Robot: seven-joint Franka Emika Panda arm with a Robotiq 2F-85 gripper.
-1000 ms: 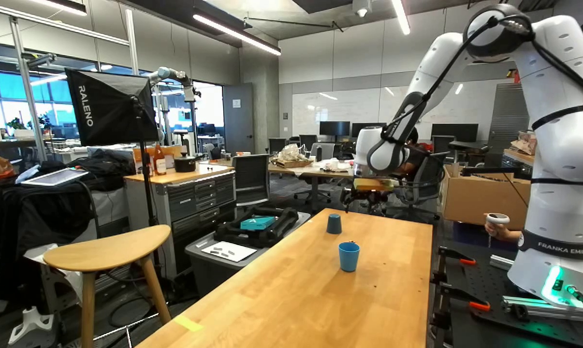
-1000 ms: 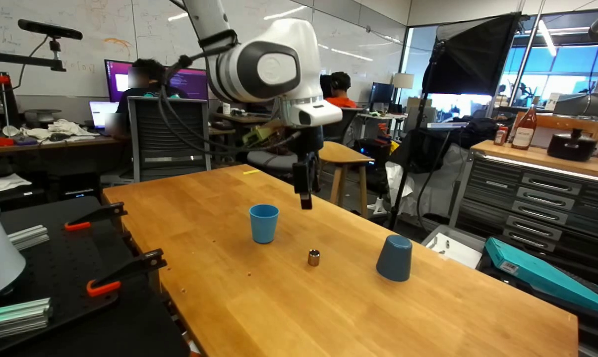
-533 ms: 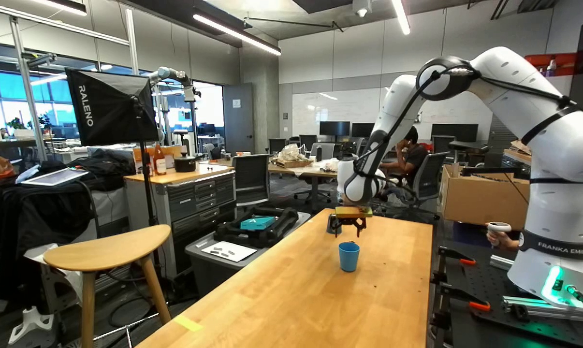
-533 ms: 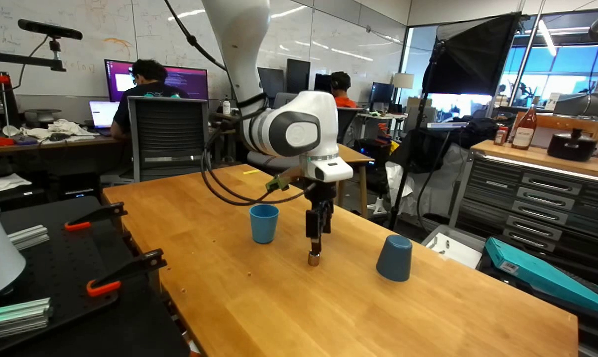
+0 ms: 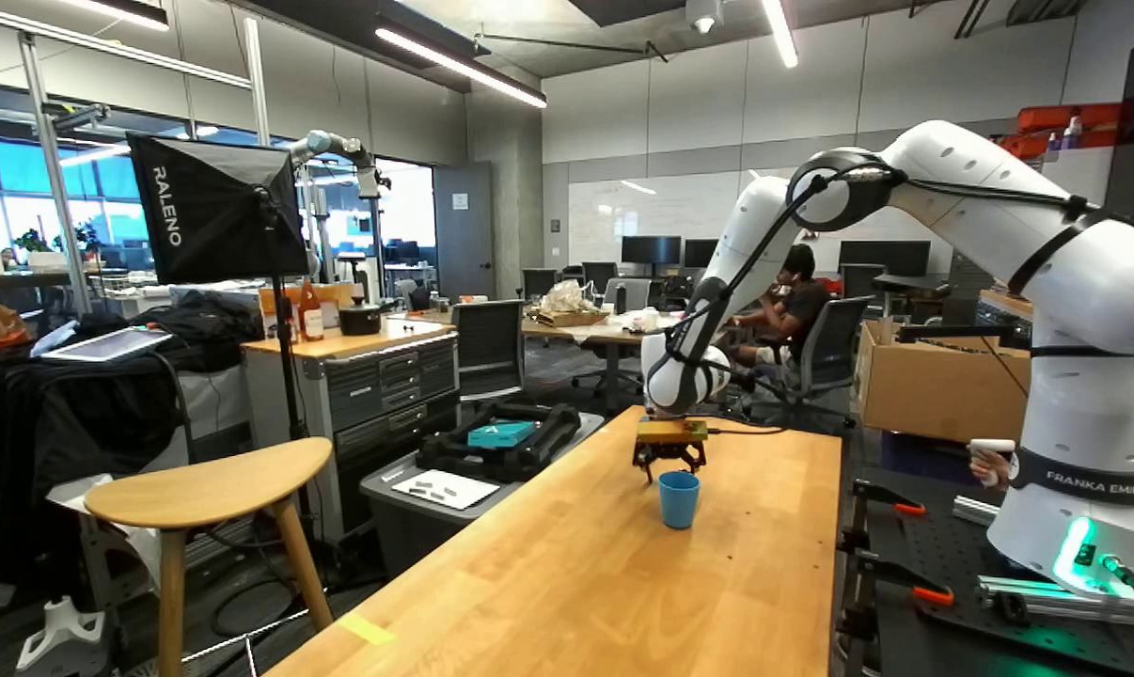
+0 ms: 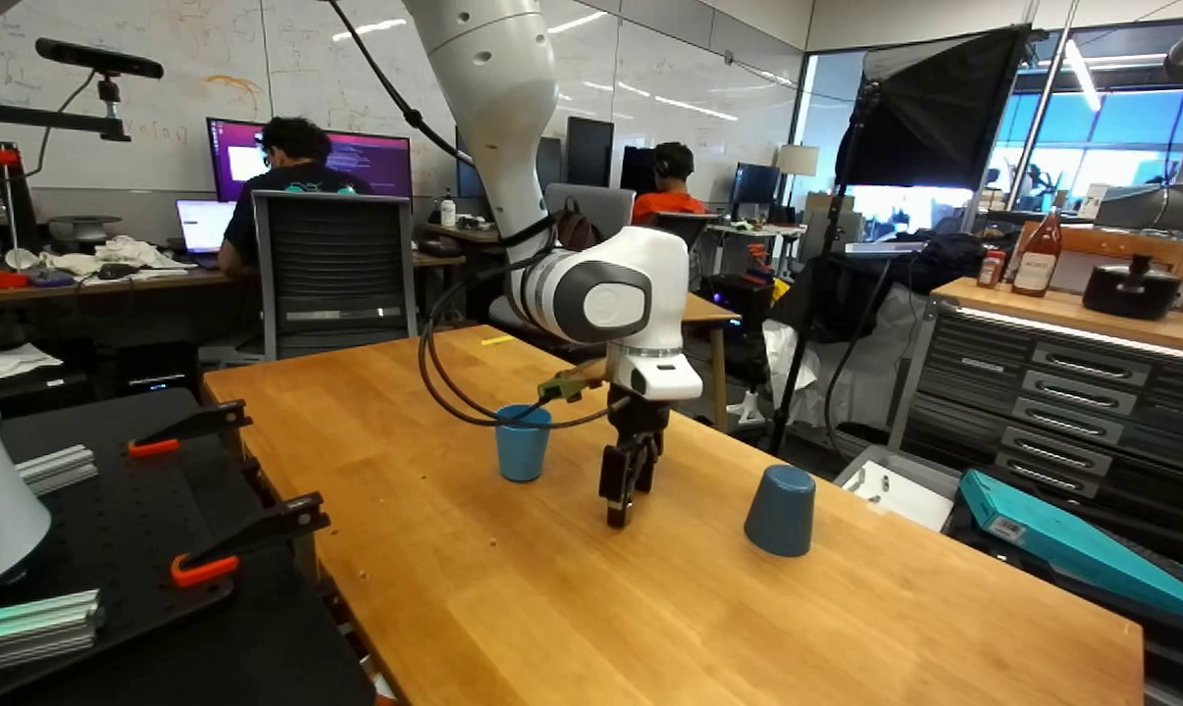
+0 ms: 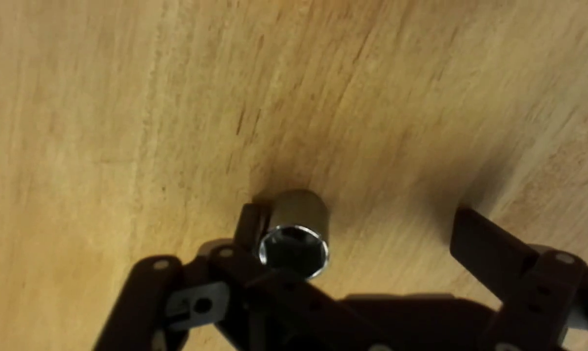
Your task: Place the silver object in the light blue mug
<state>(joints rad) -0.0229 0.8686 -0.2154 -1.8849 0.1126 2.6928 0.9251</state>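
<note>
the gripper (image 7: 357, 227) now sits lower, spread wide astride the silver object (image 7: 299, 224) at lower centre of the wrist view; closing looks next, then the light blue mug (image 6: 522, 454).

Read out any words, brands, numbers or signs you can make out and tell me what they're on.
"RALENO" on the black softbox.
"FRANKA EMIKA" on the dark band around the arm's base.
Too small or blurred to read: whiteboard writing, bottle label, teal box's label, paper on the door, monitor text.
No number is legible; the light blue mug shows no text.
</note>
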